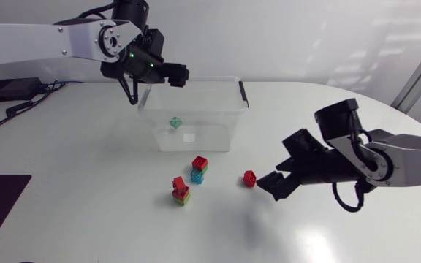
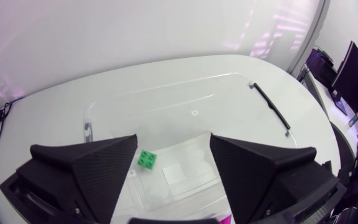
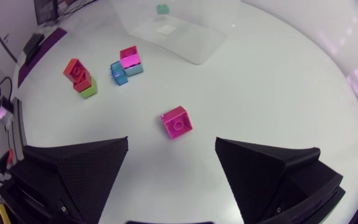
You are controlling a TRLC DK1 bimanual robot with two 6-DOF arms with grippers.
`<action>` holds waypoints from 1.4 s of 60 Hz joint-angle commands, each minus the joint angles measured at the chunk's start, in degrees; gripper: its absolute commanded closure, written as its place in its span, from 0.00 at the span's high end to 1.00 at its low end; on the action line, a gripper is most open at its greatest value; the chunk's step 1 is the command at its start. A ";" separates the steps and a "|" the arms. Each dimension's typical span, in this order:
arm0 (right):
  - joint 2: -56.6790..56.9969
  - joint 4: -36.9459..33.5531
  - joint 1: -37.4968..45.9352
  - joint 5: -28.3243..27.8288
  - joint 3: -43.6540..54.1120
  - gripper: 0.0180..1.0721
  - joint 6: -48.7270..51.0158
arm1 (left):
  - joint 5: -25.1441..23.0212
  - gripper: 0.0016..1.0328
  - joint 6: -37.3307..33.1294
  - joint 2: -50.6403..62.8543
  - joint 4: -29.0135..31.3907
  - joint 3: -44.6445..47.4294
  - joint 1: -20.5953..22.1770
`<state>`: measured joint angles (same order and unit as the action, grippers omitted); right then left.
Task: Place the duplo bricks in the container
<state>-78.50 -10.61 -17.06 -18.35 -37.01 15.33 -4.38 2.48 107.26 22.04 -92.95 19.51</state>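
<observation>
Head view: a white table (image 1: 86,146) holds a clear container (image 1: 229,109) near its far side. A green brick (image 1: 175,123) lies inside it on the floor. The left arm comes in from the left, and the left pincer (image 1: 175,74) hangs over the container's back left rim. In front of the container stand two small stacks. The blue stack (image 1: 199,169) has a red brick on top, and the lime stack (image 1: 181,191) is also topped in red. A single red brick (image 1: 249,178) lies alone on the table to their right. The right pincer (image 1: 271,184) sits low just beside that brick, on the side away from the stacks.

Left wrist view: the left pincer (image 2: 173,140) is spread wide and holds nothing. Below it is the container (image 2: 166,93), with the green brick (image 2: 146,159) on the floor near one finger's tip.

Right wrist view: the right pincer (image 3: 171,142) is also spread wide and empty. The red brick (image 3: 176,121) lies on the table just ahead of the gap between the fingers, touching neither. Further ahead stand the blue stack (image 3: 126,65) and the lime stack (image 3: 80,77), near each other. Beyond them is the container (image 3: 191,43), with the green brick (image 3: 162,9) inside.
</observation>
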 commanded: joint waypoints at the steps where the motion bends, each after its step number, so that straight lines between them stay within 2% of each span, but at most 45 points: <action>1: -4.47 1.12 -1.49 -0.46 -1.57 0.96 7.17 | -1.59 0.92 -1.87 -5.05 0.28 -0.04 -0.70; 16: -16.51 2.26 -1.40 -1.07 -6.14 0.96 13.58 | -5.46 0.92 -12.85 -20.69 5.12 10.07 0.53; 31: -22.75 2.97 -2.98 -0.20 -10.01 0.94 15.69 | -7.92 0.89 -26.74 -33.43 8.28 27.64 0.62; 37: -24.68 2.88 -3.51 0.42 -11.24 0.82 16.40 | -8.54 0.89 -30.78 -36.07 8.19 33.53 0.80; 39: -25.12 2.79 -3.51 0.51 -11.59 0.75 16.40 | -8.63 0.89 -31.57 -36.69 8.19 35.11 0.88; 43: -25.83 2.79 -3.59 0.51 -11.94 0.54 16.48 | -9.06 0.88 -33.33 -37.30 8.10 37.75 1.32; 45: -25.91 2.88 -3.51 0.68 -12.03 0.40 16.48 | -9.06 0.88 -34.12 -37.39 7.75 39.16 1.85; 49: -25.91 2.44 -3.33 0.60 -12.03 0.34 16.57 | -9.06 0.88 -35.18 -37.39 6.70 41.18 2.55; 51: -25.74 2.17 -3.42 0.60 -11.94 0.28 16.48 | -9.06 0.89 -35.53 -37.39 5.64 42.41 2.82; 68: -15.90 -2.13 -3.33 4.02 -10.01 0.25 15.08 | -9.06 0.88 -35.35 -34.31 -0.51 49.27 8.35; 84: -1.83 -14.09 -6.06 4.29 -15.28 0.25 12.09 | -9.15 0.88 -40.54 -33.26 -4.82 53.13 8.97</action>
<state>-83.31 -22.46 -21.61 -14.48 -49.47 28.93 -13.08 -34.85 72.38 18.13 -41.78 28.27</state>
